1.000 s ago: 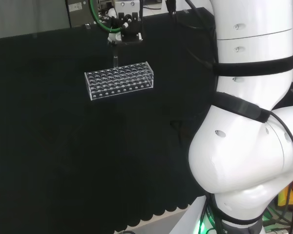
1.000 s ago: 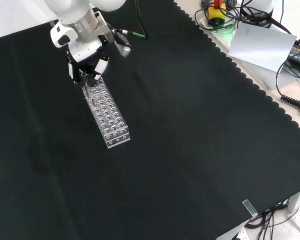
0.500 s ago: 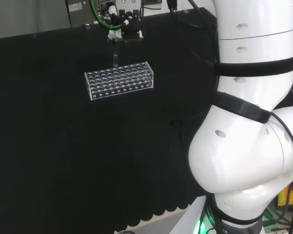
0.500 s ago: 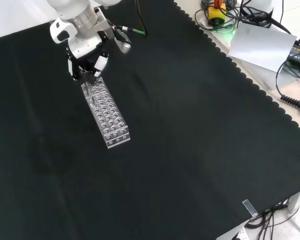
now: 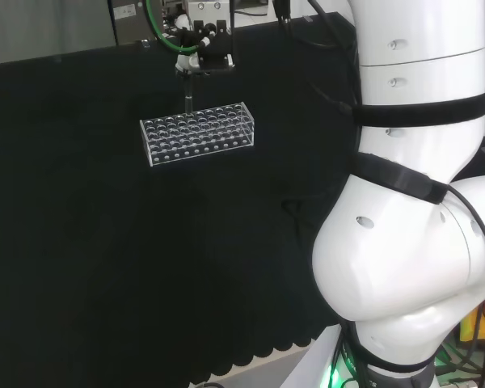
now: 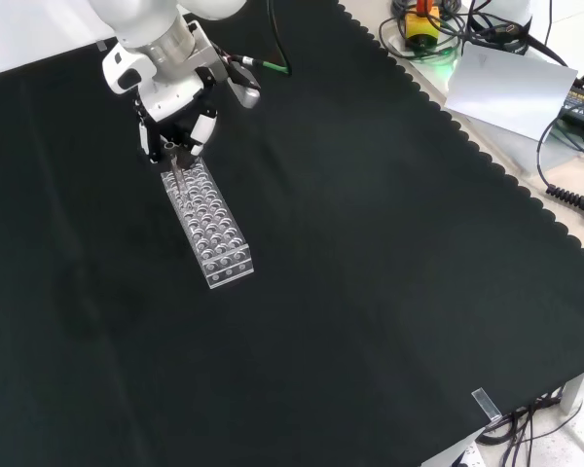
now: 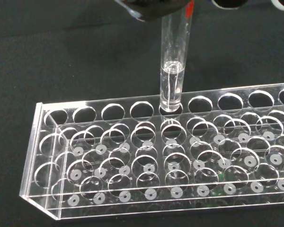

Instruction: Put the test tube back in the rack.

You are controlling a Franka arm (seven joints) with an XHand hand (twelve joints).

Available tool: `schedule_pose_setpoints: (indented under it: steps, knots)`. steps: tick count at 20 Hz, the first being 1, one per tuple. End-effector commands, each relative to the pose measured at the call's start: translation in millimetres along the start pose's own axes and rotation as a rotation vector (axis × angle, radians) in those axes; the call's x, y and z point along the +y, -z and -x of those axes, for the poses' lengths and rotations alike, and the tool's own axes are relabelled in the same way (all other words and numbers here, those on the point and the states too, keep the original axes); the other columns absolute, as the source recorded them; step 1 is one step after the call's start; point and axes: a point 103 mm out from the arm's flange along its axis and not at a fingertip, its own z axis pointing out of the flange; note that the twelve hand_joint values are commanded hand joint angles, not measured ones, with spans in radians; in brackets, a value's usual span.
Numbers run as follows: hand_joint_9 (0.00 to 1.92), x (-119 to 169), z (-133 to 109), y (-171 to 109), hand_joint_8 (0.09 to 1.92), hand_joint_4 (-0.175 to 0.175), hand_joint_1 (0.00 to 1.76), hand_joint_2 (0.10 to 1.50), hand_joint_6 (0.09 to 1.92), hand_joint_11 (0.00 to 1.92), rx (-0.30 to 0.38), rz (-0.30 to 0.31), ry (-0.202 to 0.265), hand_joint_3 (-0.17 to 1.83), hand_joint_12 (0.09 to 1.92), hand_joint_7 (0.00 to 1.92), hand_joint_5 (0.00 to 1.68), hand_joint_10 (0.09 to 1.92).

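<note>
1 test tube [image 5: 189,99] in head view, hanging upright from hand [image 5: 200,55], fingers pinching its top, over far edge of clear rack [image 5: 197,133]. Front view: hand [image 6: 178,122] above rack's upper end [image 6: 210,224]. Wrist view: clear tube [image 7: 173,66], rounded tip at mouth of edge-row hole. Insertion step; next calls for straight descent, then release.

- It was a robotics lab bench, draped in black cloth [image 6: 370,243] with a scalloped edge.
- A clear plastic rack [image 6: 206,224] of many holes and a glass test tube [image 7: 173,71] were laboratory ware.
- Loose cables [image 6: 565,190] and electronic gear [image 6: 423,24] lay past the cloth's edge.
- A white robot arm [image 5: 412,202] stood at the bench.
</note>
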Motion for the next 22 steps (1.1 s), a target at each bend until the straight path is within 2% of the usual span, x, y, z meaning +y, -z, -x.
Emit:
schedule_pose_setpoints:
  steps: [1, 22]
  knots:
    - [1.68, 1.6, -0.9, 0.2, 0.40, -0.175, 1.23, 1.04, 0.31, 1.22, -0.006, -0.008, -0.002, -0.17, 0.87, 1.74, 1.39, 0.53]
    - [1.68, 7.1, -0.7, -19.5, 0.41, -0.175, 1.23, 1.04, 0.31, 1.22, -0.013, -0.042, 0.006, -0.17, 0.87, 1.74, 1.39, 0.53]
